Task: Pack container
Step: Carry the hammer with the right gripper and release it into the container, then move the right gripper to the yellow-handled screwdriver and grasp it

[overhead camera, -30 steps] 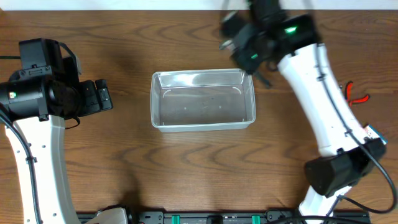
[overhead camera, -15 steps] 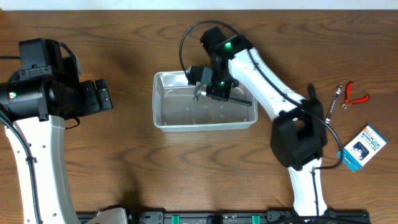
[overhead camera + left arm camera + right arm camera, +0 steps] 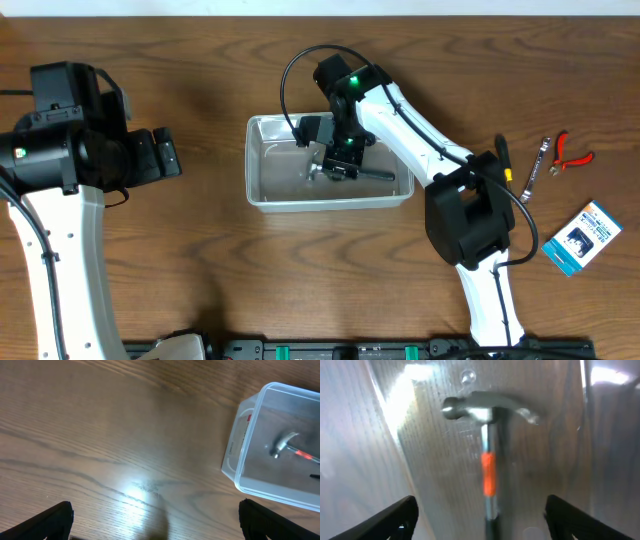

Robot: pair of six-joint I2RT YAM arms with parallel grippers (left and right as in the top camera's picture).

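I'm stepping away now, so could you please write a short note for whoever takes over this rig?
Left gripper: open, empty, over the table left of the container.
Right gripper: open above the hammer, which lies in the container.
Done: hammer packed.
Left: black-handled tool, small wrench, red pliers and blue packet, all on the table right of the container.

**Loose items on the table**

Wooden table (image 3: 200, 270): dark brown, visible grain. Claw hammer (image 3: 488, 435): steel head, orange band on the shaft, black grip, lying flat in the container (image 3: 248, 160). Grouped on the right, well apart from the hammer:
- silver wrench (image 3: 537, 160)
- red-handled pliers (image 3: 572, 152), just beside the wrench
- dark-handled tool (image 3: 501, 150) with some yellow, kind unclear
- blue-and-white packet (image 3: 580, 238), nearer the front edge
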